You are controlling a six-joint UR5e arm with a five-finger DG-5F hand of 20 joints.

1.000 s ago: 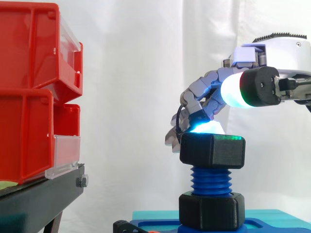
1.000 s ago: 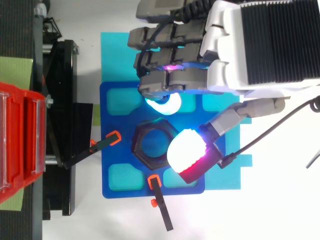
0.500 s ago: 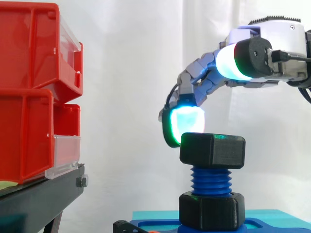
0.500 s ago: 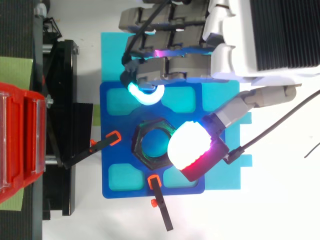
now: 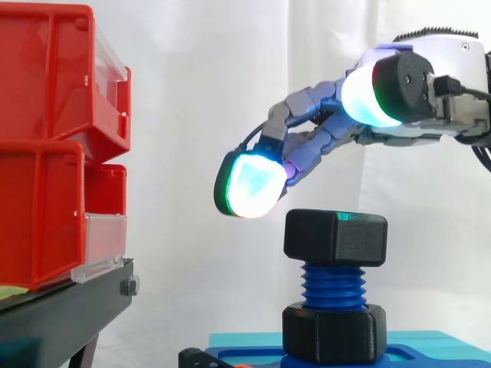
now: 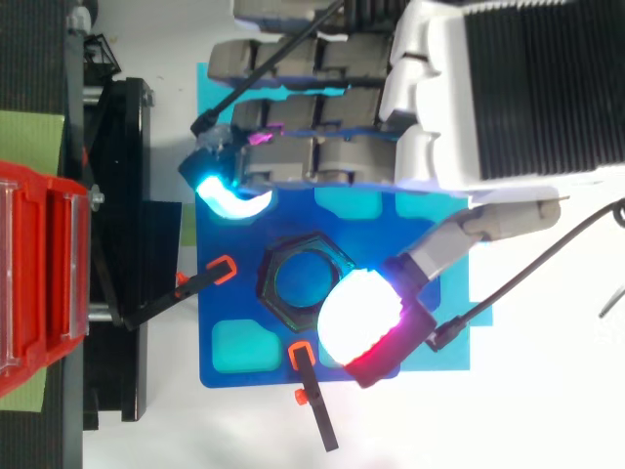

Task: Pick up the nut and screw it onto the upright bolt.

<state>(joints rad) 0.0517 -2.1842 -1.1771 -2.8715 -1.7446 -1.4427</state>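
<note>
1. hovering up at the right in the side view, the hand [image 5: 449, 73] reaches leftward with its fingers stretched out and spread, gripping nothing.
2. the leading fingertip [image 5: 249, 186] glows cyan-white with a green rim and hangs above and to the left of the nut [image 5: 335, 236], clear air between them.
3. the thumb pad [image 5: 367, 98] sits higher, over the nut's right part and well off it.
4. the nut is black and hexagonal, perched at the top of the upright blue bolt [image 5: 334, 285], with several turns of thread bare beneath it.
5. a second black nut [image 5: 334, 331] sits low on the bolt, down by the blue plate [image 6: 210, 322].
6. from above, the nut's hex ring shows in the middle of the plate. the fingers lie across the plate's far side, and the thumb pad overlaps the ring's near right corner.
7. the plate rests on a cyan mat [image 5: 234, 339], with two orange-tipped clamps [image 6: 221, 268] at its left and near edges.
8. red bins [image 5: 46, 146] sit on a black stand [image 5: 61, 314] off to the left, well apart from the hand.
</note>
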